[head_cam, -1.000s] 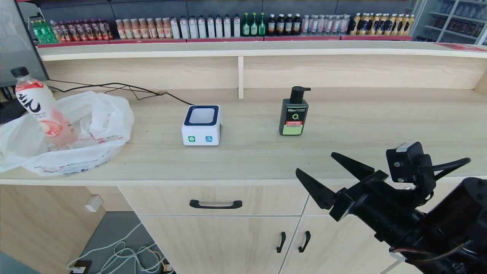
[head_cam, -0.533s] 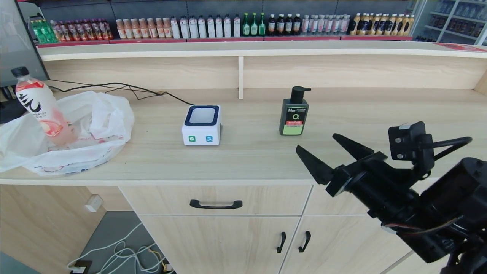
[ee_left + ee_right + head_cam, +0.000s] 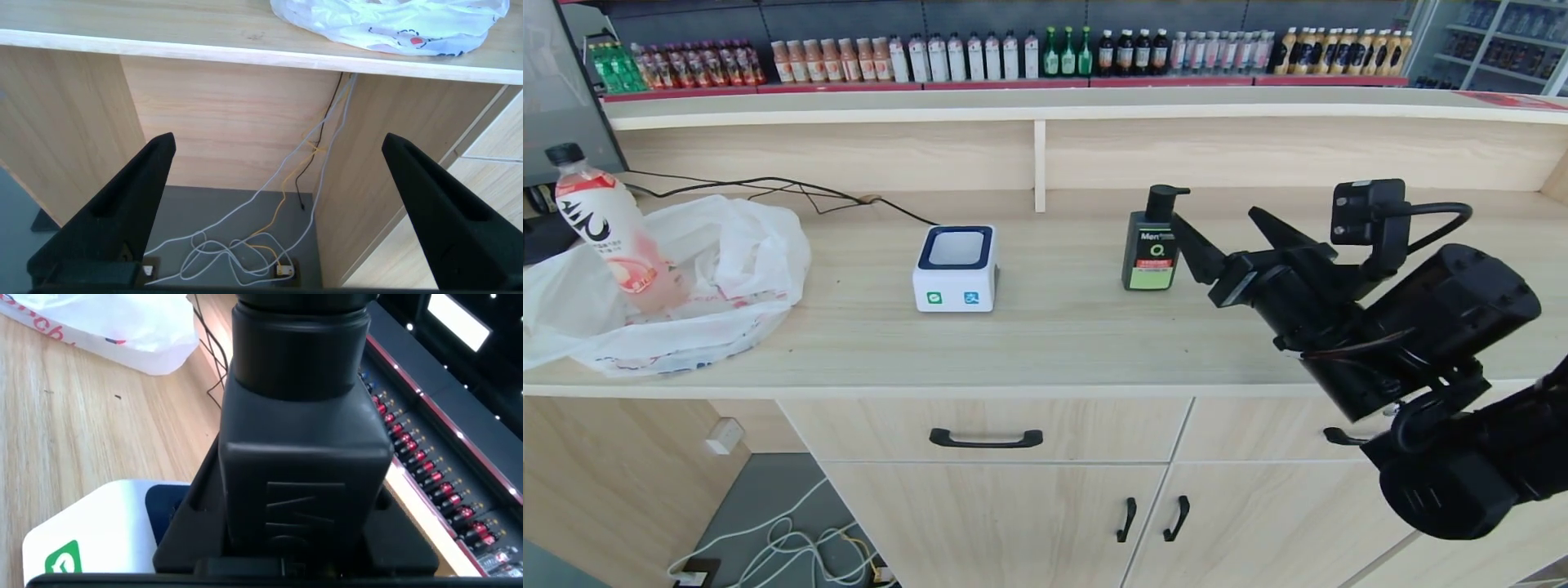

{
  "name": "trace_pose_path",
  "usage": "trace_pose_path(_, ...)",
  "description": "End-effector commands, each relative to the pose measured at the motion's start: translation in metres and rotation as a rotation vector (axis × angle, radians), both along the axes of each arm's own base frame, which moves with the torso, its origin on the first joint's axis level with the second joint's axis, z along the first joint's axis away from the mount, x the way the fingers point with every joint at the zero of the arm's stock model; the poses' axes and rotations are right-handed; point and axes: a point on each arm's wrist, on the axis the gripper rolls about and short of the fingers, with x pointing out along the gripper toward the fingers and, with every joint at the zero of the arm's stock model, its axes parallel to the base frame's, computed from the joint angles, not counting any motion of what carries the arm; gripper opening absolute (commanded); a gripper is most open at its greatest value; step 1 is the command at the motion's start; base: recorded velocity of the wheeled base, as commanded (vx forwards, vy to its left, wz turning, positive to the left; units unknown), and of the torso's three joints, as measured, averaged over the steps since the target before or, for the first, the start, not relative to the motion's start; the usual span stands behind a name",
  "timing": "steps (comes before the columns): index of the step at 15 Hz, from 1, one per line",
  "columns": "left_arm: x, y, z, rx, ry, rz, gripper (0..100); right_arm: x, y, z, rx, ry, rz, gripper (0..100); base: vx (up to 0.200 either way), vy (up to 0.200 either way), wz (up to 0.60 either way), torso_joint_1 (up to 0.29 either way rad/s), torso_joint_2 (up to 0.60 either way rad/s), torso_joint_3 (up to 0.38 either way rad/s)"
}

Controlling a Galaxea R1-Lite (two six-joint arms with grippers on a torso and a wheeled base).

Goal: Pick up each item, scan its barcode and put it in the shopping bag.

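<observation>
A dark green pump bottle (image 3: pixel 1152 248) with a black pump head stands upright on the counter (image 3: pixel 1054 327), right of the white scanner box (image 3: pixel 956 269). My right gripper (image 3: pixel 1215 219) is open just to the bottle's right at pump height, one fingertip close to the bottle's edge. The right wrist view has the bottle (image 3: pixel 298 433) very close in front, with the scanner (image 3: pixel 86 543) beyond it. A pink drink bottle (image 3: pixel 611 229) stands tilted in the white shopping bag (image 3: pixel 711 269) at the counter's left end. My left gripper (image 3: pixel 278 147) is open and empty, low in front of the counter under the bag (image 3: pixel 384 20).
A black cable (image 3: pixel 792 189) runs along the back of the counter to the scanner. A raised wooden ledge (image 3: pixel 1045 110) backs the counter, with shelves of drinks behind. Drawers and cupboard doors (image 3: pixel 988 490) lie below; loose cables (image 3: pixel 261 245) lie on the floor.
My right arm has risen from below the counter's front edge and moved forward to the pump bottle's right side. Its gripper stayed open. Nothing on the counter moved.
</observation>
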Motion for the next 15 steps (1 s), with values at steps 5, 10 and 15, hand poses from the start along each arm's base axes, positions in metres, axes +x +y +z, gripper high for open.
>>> trace_pose_path(5, 0.000, 0.000, 0.000, 0.000, 0.000, 0.000, 100, -0.010, 0.001, 0.011, 0.029, 0.002, -0.023, 0, 0.000, 0.000, 0.00, 0.000, 0.00, 0.000)
trace_pose_path(10, 0.000, 0.000, 0.000, 0.000, 0.000, 0.000, 100, -0.061, 0.001, 0.031, 0.162, 0.119, -0.139, 0, 0.000, 0.000, 0.00, 0.000, 0.00, 0.000)
trace_pose_path(15, 0.000, 0.000, 0.000, 0.000, 0.000, 0.000, 100, -0.108, 0.026, 0.047, 0.439, 0.317, -0.181, 0, 0.000, 0.000, 0.00, 0.000, 0.00, 0.000)
